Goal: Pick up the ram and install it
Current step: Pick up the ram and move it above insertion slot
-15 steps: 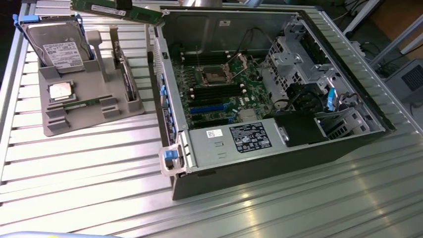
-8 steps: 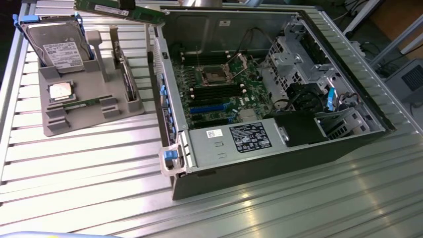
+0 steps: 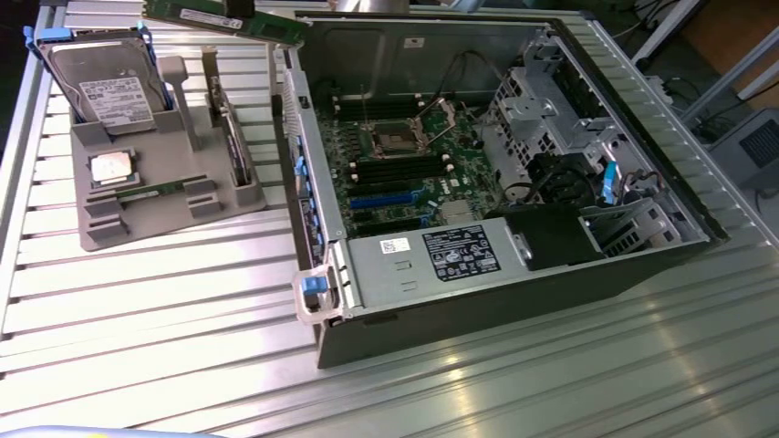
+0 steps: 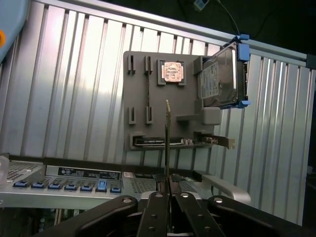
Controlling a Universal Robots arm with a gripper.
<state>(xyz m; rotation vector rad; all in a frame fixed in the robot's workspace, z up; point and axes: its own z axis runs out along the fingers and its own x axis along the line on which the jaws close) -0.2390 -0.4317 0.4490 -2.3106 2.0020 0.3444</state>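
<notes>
Holding the ram (image 4: 168,129) by its thin edge, your gripper (image 4: 168,193) is clenched tight on it. So the picking up is done. The ram hangs up in the air, near the edge of the open computer (image 3: 402,338) and the grey tray (image 3: 146,214). It is well apart from the long dark slots (image 3: 387,171) inside, so it is not put in yet.
</notes>
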